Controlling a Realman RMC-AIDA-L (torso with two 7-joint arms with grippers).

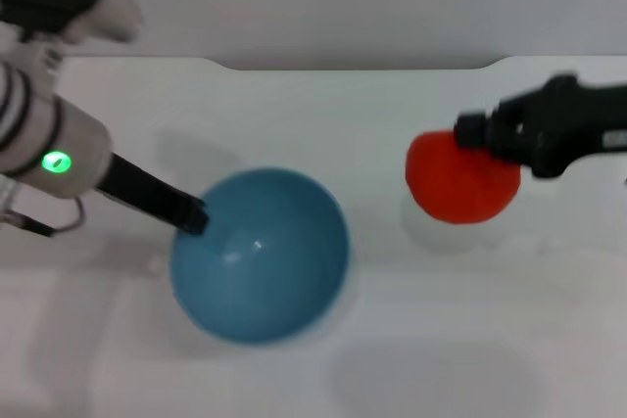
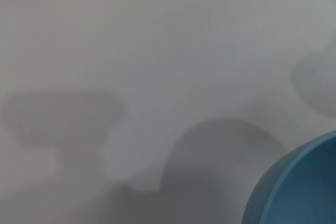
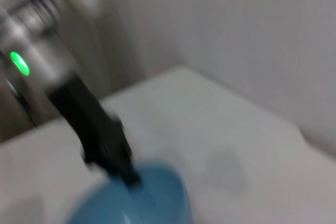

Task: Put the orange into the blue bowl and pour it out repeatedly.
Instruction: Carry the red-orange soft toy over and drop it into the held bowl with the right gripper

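Left claw [image 1: 193, 216], a black slim pincer, pinches the left rim of the round, glossy light-blue bowl [image 1: 261, 254], which looks lifted and tipped over the white table [image 1: 323, 115], its hollow bare. Off to the bowl's right, well apart, the right claw [image 1: 470, 134] grips the small red-orange mandarin-like fruit [image 1: 458, 181] from its far side, above the table.

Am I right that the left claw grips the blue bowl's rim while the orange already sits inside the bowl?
Not quite. The left claw does grip the blue bowl at its rim, but the bowl is empty. The head view shows the orange at the right claw, well clear of the bowl.
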